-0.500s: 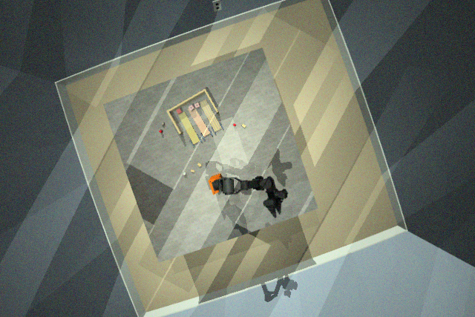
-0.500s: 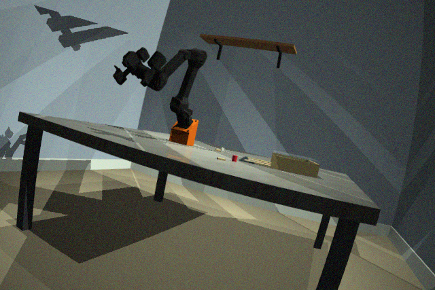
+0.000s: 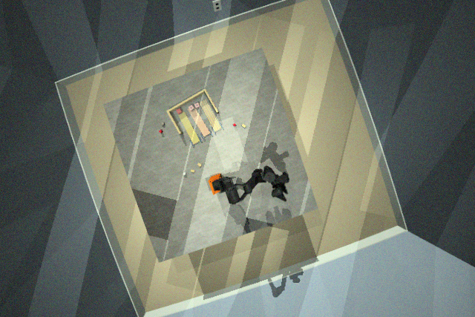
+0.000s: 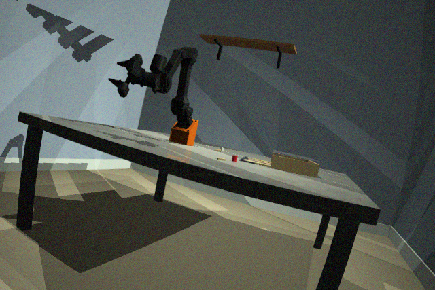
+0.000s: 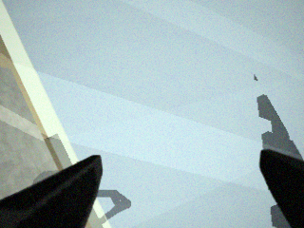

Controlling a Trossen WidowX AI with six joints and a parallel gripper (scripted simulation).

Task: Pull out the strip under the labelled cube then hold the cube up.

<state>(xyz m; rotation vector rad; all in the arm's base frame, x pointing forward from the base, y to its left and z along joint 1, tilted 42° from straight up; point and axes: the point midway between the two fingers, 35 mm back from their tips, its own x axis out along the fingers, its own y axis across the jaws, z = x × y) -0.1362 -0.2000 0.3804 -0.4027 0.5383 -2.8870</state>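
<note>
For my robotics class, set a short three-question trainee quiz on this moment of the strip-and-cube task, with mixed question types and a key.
1. True or false: the gripper is shut on a strip.
2. In the top view, how many strips lie in the wooden frame? A) one B) three C) five
3. Fill in: the arm's base is coloured ____.

Key
1. False: it is open, held high above the table and holds nothing.
2. B: yellow strip, pinkish strip and another yellow strip.
3. Orange.
</note>
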